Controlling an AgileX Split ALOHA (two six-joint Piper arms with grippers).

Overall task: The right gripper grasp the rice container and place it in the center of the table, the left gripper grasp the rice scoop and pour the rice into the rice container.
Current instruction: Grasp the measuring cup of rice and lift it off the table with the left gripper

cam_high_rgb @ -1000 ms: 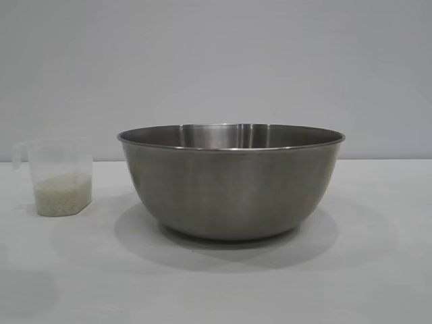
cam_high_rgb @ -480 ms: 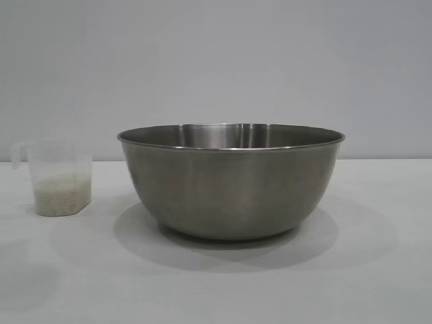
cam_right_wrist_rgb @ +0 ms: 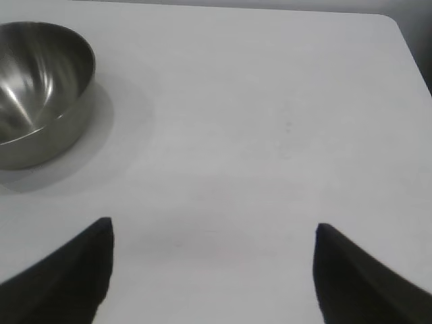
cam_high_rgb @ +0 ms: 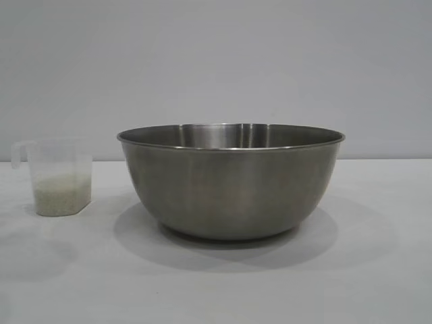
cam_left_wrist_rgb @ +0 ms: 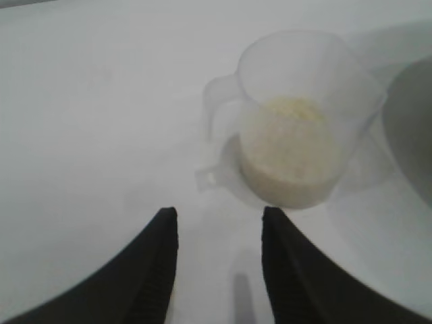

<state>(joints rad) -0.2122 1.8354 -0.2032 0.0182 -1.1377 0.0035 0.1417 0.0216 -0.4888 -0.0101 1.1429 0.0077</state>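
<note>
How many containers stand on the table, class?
2: the rice container at the table's middle, and the rice scoop, holding rice, apart at its left in the exterior view.

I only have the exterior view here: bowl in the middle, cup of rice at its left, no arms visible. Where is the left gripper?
Observer: The left gripper is open, just short of the rice scoop, not touching it.
Operator: Which way does the handle face?
Observer: In the left wrist view, the loop handle sits on the scoop's side away from the rice container.
Operator: And the right gripper?
Observer: The right gripper is wide open over bare table, apart from the container, holding nothing.
</note>
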